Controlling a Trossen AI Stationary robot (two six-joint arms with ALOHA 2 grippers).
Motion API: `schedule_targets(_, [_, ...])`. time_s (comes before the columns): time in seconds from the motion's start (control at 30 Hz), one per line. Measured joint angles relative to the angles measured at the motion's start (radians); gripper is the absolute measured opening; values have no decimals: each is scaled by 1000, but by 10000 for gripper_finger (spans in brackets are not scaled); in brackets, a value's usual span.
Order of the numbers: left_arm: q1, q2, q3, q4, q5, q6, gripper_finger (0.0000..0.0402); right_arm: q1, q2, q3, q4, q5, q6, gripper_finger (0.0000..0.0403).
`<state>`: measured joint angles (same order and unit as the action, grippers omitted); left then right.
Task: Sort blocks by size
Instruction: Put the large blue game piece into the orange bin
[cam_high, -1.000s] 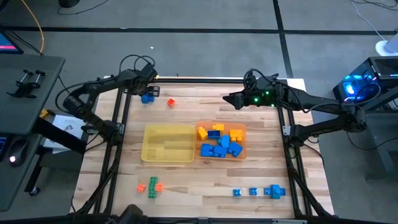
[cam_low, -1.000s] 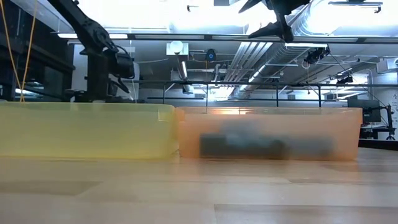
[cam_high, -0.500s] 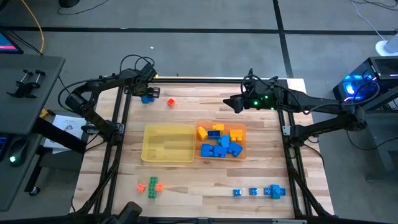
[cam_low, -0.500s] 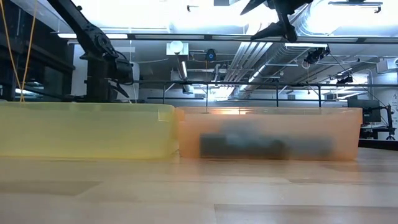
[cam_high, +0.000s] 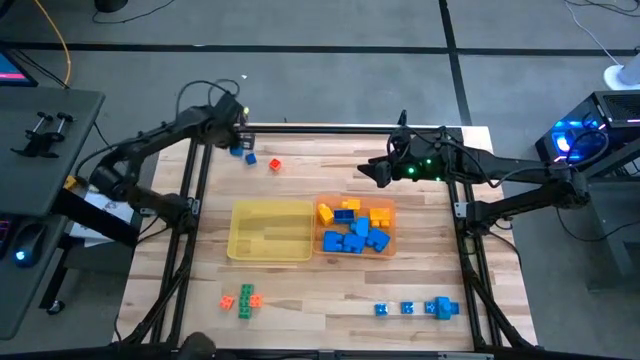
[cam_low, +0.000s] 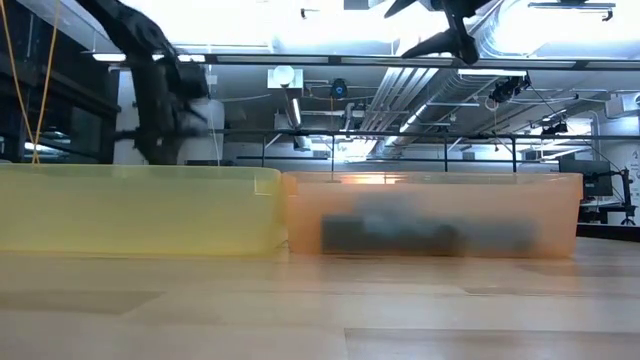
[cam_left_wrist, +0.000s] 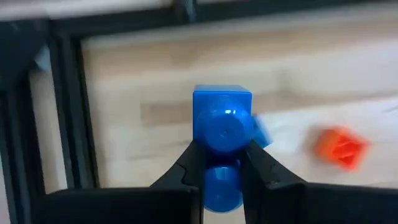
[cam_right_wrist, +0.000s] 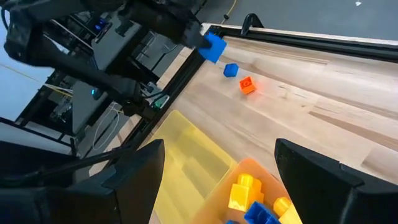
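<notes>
Blue block pinched in the left gripper at the far left corner of the bench

Blue, and one of the larger kind, the block (cam_left_wrist: 222, 118) sits clamped between the two dark fingers (cam_left_wrist: 189, 165) of the left gripper (cam_high: 237, 147), lifted clear of the wood, presumably so it can travel to the orange tray (cam_high: 392, 245), where the other large blue and yellow blocks (cam_high: 355, 238) are gathered. A tiny blue block (cam_high: 250, 160) and a tiny orange one (cam_high: 274, 166) lie on the bench (cam_high: 330, 290) just beside the grip (too small for that pile, I judge). The yellow tray (cam_high: 270, 252), touching the orange one, looks empty, likely meant for tiny pieces. More loose blocks wait along the near edge: orange and green (cam_high: 239, 299), and blue (cam_high: 418, 308). The right gripper (cam_high: 374, 171) hovers with fingers spread wide and empty, just beyond the orange tray.
</notes>
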<state>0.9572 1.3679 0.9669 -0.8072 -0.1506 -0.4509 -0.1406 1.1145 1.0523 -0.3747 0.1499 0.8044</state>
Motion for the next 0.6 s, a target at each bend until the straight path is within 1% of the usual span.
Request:
schedule_targets(0.13, [-48,-134,17,87,76,-29,29,-5,0,0,26,7,-3,300])
schedule_targets(0.23, [-161,-211,16,164,110,-85,29,-5,0,0,63,25,-22,300])
schedule_targets(0.33, [-340,-239,16,208,76,-192,29,-6,0,0,110,43,-20,300])
schedule_targets(0.4, [-487,-225,15,250,17,-254,29,-6,0,0,146,52,-20,300])
schedule_targets(0.5, [-718,-158,14,375,-71,-341,29,-6,0,0,201,53,-23,300])
schedule_targets(0.6, [-912,-43,14,581,-143,-383,29,-6,0,0,238,52,-27,300])
